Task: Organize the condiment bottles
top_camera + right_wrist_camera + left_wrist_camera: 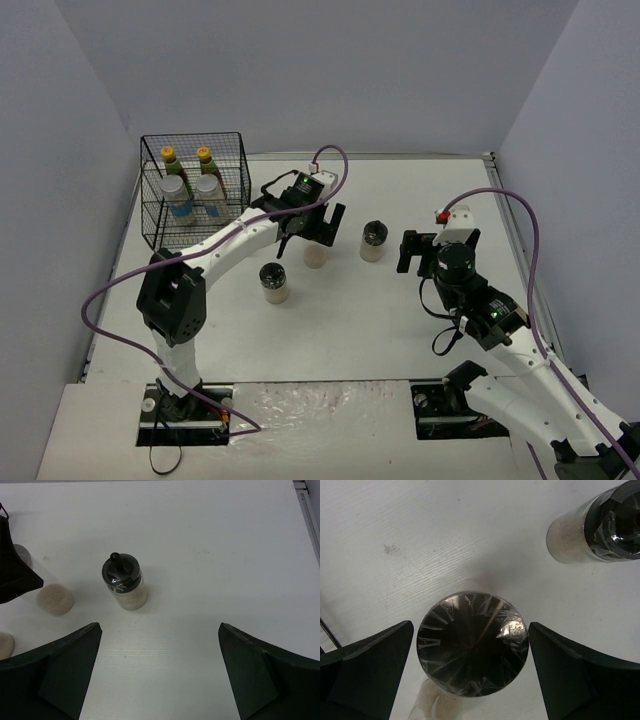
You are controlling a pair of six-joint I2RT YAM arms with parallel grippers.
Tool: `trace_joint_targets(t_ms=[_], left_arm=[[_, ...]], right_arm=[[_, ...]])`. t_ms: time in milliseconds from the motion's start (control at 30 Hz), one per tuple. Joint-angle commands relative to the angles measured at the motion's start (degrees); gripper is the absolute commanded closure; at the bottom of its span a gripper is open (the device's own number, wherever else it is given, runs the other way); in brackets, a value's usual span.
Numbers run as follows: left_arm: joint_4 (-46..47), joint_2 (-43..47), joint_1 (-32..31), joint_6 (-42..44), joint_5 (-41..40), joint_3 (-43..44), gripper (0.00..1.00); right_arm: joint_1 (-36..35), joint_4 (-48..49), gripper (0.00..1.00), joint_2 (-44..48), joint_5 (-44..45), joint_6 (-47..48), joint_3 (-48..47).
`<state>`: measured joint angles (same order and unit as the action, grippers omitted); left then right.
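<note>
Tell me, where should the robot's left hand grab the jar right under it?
The jar is best held around its round side, just under the dark lid, coming straight down from above. It stands upright, and the left gripper's open fingers sit on either side of it.

White matte tabletop (pixel 400 310), faint wood-grain texture in the close views. Three plain lavender-grey walls close it in: back wall (pixel 320 70) across the top of the frame, left wall (pixel 50 200), right wall (pixel 590 120). Thin silver metal rail (pixel 306 510) along the table's right edge. Small grey speckled stain (pixel 391 548) at upper left of the left wrist view. Scuffed glossy patch (pixel 310 400) at bottom centre. Light even, diffuse; shadows soft.
</note>
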<state>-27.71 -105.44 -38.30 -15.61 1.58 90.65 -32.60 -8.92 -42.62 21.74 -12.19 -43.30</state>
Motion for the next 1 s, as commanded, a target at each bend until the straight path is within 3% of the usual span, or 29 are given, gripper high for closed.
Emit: trace_joint_targets(t_ms=[0,167,267,367,533,667,833,967], left_arm=[[1.5,2.0,-0.8,0.8,-1.1,2.7,0.03],[1.7,1.9,-0.9,1.4,-2.7,3.0,0.08],[2.0,2.2,-0.9,1.5,-2.7,3.5,0.21],[1.8,2.6,-0.9,1.5,-2.8,3.7,0.39],[0.2,5.8,-0.9,2.2,-4.9,3.7,0.78],[-3.8,12.4,-0.7,3.3,-9.9,6.9,0.98],[-9.8,18.9,1.8,4.6,-18.0,15.0,1.0],[-11.3,21.3,8.9,4.0,-16.0,18.6,1.0]], right_arm=[[0.4,2.4,0.0,-0.8,1.7,-0.7,0.3],[0.3,2.3,0.0,-0.9,1.8,-0.7,0.4],[0.3,2.4,0.0,-0.8,1.7,-0.8,0.5],[0.3,2.3,0.0,-0.7,1.7,-0.8,0.4],[0.3,2.3,0.0,-0.5,1.6,-0.7,0.6],[0.3,2.3,0.0,-0.4,1.5,-0.7,0.5],[0.3,2.4,0.0,-0.7,1.3,-0.7,0.4],[0.3,2.3,0.0,-0.6,1.4,-0.6,0.4]])
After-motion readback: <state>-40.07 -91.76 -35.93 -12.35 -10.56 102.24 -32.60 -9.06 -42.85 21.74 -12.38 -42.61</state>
